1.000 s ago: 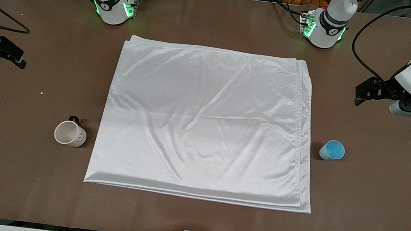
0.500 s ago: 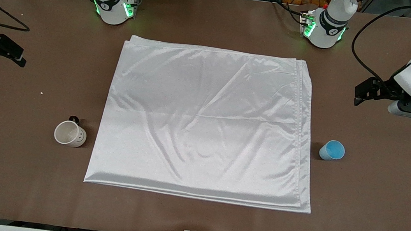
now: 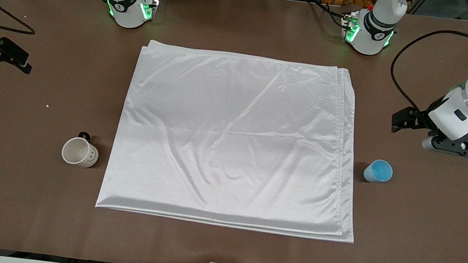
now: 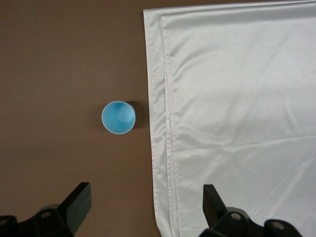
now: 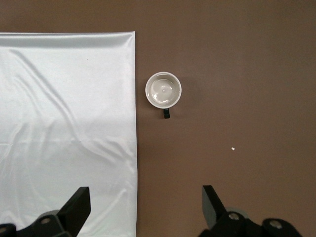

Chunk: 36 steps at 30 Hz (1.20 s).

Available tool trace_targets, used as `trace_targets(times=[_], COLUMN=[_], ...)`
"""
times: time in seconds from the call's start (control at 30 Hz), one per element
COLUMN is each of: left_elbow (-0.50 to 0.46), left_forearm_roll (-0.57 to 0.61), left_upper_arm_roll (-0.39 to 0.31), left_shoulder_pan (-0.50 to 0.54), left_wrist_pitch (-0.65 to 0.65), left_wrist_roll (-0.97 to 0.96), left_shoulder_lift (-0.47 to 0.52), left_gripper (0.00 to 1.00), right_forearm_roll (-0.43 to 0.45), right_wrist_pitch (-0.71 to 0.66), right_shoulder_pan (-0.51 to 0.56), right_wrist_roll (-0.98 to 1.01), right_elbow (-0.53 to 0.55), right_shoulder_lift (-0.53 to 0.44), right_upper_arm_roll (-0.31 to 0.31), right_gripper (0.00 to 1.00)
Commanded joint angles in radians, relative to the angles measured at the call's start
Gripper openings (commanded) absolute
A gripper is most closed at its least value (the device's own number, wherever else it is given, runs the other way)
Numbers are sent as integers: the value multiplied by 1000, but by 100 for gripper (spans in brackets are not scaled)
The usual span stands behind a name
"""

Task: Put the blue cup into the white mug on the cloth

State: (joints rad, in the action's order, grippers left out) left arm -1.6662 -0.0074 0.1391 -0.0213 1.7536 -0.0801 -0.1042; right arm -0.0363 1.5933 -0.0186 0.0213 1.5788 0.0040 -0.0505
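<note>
Cup and mug stand on the bare brown surface (image 3: 403,241), one at each side of the cloth (image 3: 233,140).

The blue cup (image 3: 378,171) stands upright just beside the cloth's edge toward the left arm's end; the white mug (image 3: 79,152) stands upright near the edge toward the right arm's end. The left pincer (image 4: 145,210) hangs spread wide and empty over the surface near the cup. The right pincer (image 5: 145,210) hangs wide and empty over the surface near the mug.

Cloth (image 3: 233,140) shiny satin, softly creased; tabletop (image 3: 219,250) matt brown; white mug (image 3: 79,152) smooth glazed ceramic; blue cup (image 3: 378,171) smooth, plastic-looking.
</note>
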Motion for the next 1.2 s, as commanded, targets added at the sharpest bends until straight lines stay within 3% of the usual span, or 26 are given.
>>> trace_targets(times=[0.0,0.3,0.47,0.73,0.97,1.17], left_elbow=[-102,-262,-297,-328,-389,-400], left_forearm_roll=[20,21,23,29,53,55], left_upper_arm_roll=[4,-18,-32,-36,-39,-39], left_shoulder_pan=[9,12,12,21,31,31], left_wrist_pitch=[124,358,440,549,699,747], left_wrist_roll=[3,3,3,2,-10,-9], left_shoulder_lift=[-12,-46,-95,-175,-226,-275], left_gripper=[100,100,100,100,100,100], right_forearm_roll=[15,13,7,6,9,10], right_wrist_pitch=[-24,-47,-21,128,341,494], right_shoulder_pan=[-8,5,3,2,3,2], right_wrist_roll=[-8,-6,-8,-6,-6,-6], right_elbow=[-11,66,116,262,424,532], right_shoulder_lift=[7,21,39,39,41,50], right_upper_arm_roll=[-6,-14,-14,-14,-16,-16], right_gripper=[100,100,100,100,100,100])
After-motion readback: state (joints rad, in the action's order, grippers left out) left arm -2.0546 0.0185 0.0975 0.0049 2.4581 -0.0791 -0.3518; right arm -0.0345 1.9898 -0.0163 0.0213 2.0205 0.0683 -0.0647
